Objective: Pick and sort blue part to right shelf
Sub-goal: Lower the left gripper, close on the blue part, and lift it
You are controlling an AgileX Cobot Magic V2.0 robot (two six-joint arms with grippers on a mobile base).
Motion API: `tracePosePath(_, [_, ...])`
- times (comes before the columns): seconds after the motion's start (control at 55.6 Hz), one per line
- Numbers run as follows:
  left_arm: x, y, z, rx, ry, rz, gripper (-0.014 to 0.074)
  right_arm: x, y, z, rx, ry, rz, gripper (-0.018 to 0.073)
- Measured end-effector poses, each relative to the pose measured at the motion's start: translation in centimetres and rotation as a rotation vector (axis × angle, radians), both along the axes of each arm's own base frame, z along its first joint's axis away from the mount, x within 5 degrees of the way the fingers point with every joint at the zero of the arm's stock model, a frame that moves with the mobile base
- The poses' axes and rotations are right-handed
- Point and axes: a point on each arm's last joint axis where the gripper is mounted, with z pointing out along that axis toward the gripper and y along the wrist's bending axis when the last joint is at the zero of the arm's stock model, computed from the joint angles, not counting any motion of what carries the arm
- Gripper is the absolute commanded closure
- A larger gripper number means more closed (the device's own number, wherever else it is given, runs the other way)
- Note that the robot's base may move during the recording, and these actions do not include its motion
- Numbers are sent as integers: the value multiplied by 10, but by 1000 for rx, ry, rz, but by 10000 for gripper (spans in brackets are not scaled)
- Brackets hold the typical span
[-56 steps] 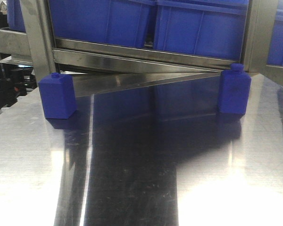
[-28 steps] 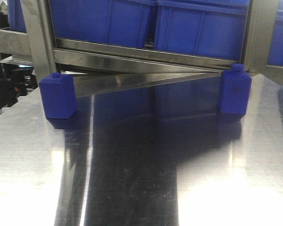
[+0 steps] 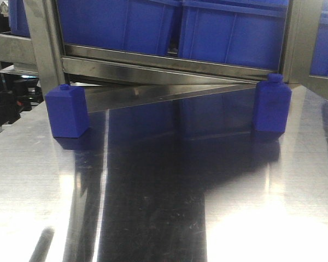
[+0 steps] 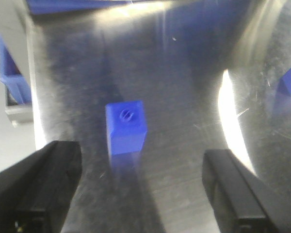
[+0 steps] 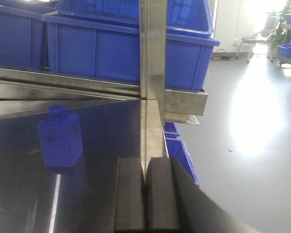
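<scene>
We judge this to be the approach before the pick. Nothing is held, and both blue parts stand upright on the table (image 3: 164, 207): in the front view the left part (image 3: 68, 111) is at 10 o'clock and the right part (image 3: 271, 105) at 2 o'clock. Each is just in front of the shelf (image 3: 169, 68), whose bins (image 3: 235, 33) sit above. The left gripper (image 4: 140, 162) hangs over what we take for the left part. Its fingers are spread wide, and the part lies at 12 o'clock from the gap, beyond the tips and touched by neither. The right gripper (image 5: 145, 167) has its fingers pressed together on nothing and points at the shelf's post (image 5: 153, 73), with the right part at 10 o'clock from it. Next, the left arm would need to go forward and down until the fingers straddle the part, then close squarely on its flat sides. Only the front view shows both parts whole, but it shows no gripper. Only the wrist views show the fingers, and the left one alone shows the part's round neck from above.
</scene>
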Motion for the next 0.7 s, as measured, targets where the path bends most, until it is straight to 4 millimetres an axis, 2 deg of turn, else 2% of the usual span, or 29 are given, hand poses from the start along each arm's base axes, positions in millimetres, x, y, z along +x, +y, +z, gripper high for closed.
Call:
tracePosePath(0.18, [52,-20,0,41,150,-21,19,0,0,0,0,0,0,506])
tracePosePath(0.359, [93,-31,-21,83,303,19,20,0,0,0,0,0,0,506])
tracePosePath(0.503, [113,-36,-41,130,380,40,20,0,0,0,0,0,0,506])
tracePosePath(0.701, [130,-41,-71,156,451,47,20,0,0,0,0,0,0,506])
